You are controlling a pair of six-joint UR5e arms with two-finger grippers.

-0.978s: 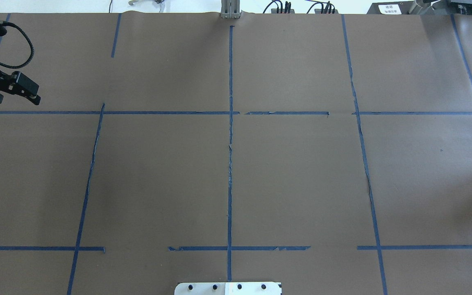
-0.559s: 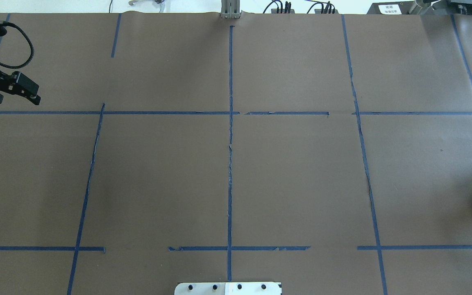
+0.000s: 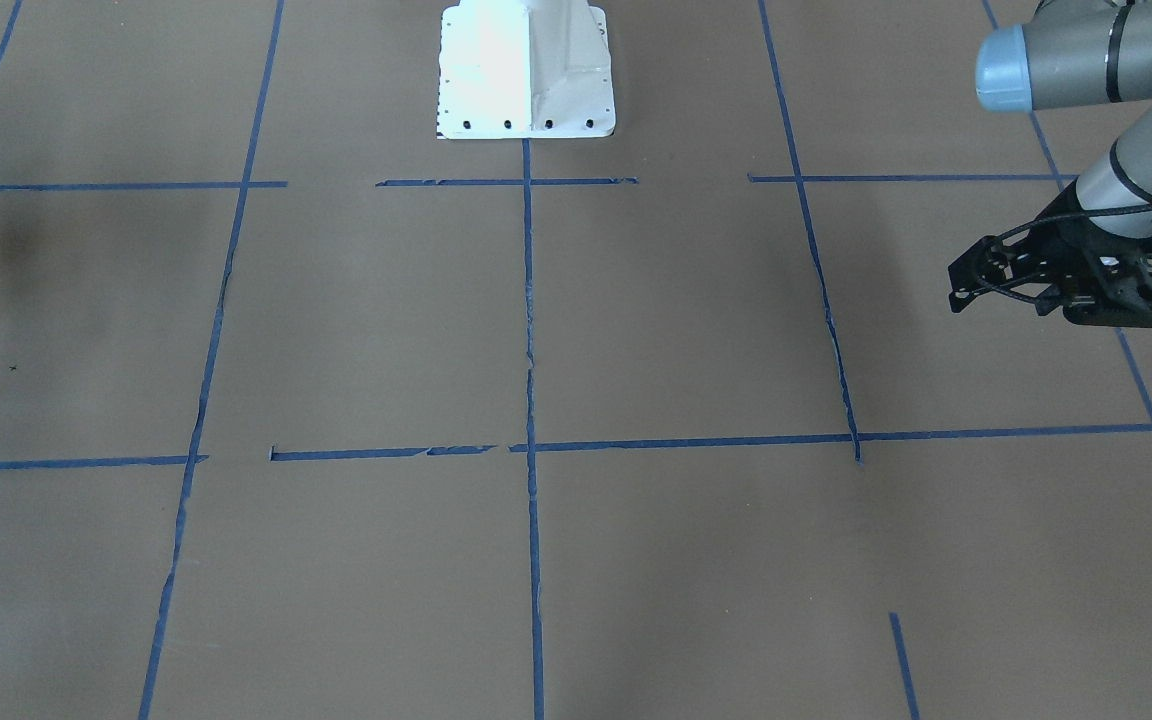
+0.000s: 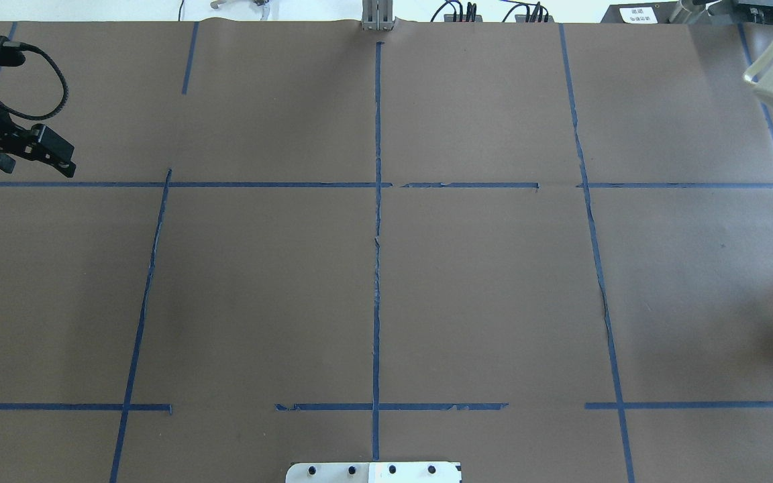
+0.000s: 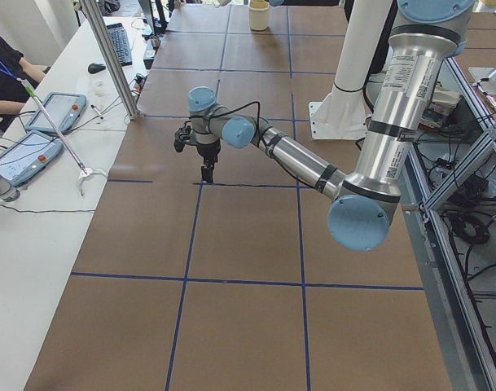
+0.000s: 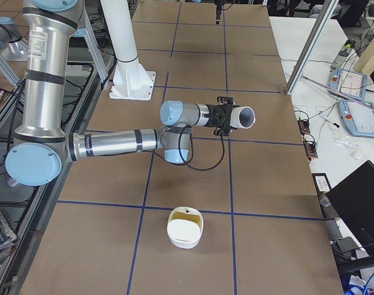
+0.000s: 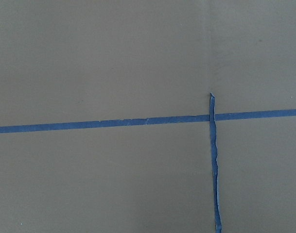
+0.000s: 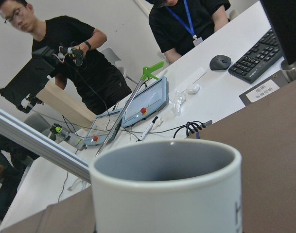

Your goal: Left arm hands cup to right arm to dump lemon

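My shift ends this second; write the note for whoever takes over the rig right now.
Left pincer: open, empty, above the table at the robot's left end.
Right pincer: shut on the cup, held in the air on its side.
Lemon: none visible in the cup's grey inside. Something yellowish lies in the white tub on the table, too small to identify.
Done: picking up the cup.
Left: confirm the lemon is out, then likely set the cup down.

White cup [image 8: 167,199], grey inside; brown table [image 4: 259,282], blue grid.
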